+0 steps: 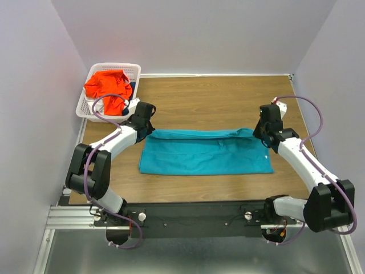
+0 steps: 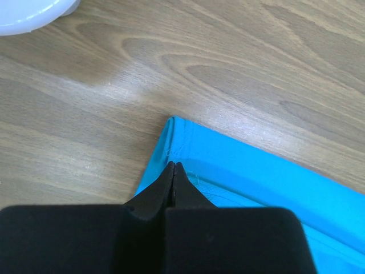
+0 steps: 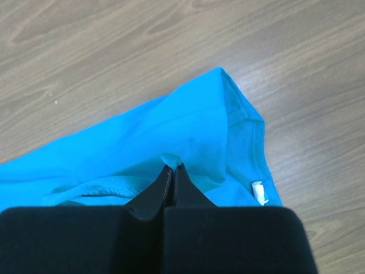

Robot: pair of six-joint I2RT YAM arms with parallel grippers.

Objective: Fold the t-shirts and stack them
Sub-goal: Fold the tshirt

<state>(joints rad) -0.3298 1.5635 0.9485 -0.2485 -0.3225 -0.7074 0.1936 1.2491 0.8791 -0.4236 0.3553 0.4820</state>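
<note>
A large teal-blue t-shirt point(image 1: 205, 153) lies folded into a wide band on the wooden table. My left gripper point(image 1: 147, 130) is at its far left corner, jaws shut on the cloth edge point(image 2: 188, 142) in the left wrist view, where the gripper point(image 2: 173, 164) shows. My right gripper point(image 1: 261, 132) is at the far right corner, shut on a small pinch of the teal cloth point(image 3: 199, 125), with the gripper point(image 3: 173, 166) low in that view. A bright orange-red t-shirt point(image 1: 107, 85) lies crumpled in the basket, with a bit of dark blue cloth point(image 1: 132, 87) beside it.
The white plastic lattice basket point(image 1: 134, 69) stands at the table's far left corner, close behind my left gripper; its rim shows in the left wrist view point(image 2: 28, 11). A white tag point(image 3: 258, 192) sits near the shirt's right edge. Grey walls enclose the table.
</note>
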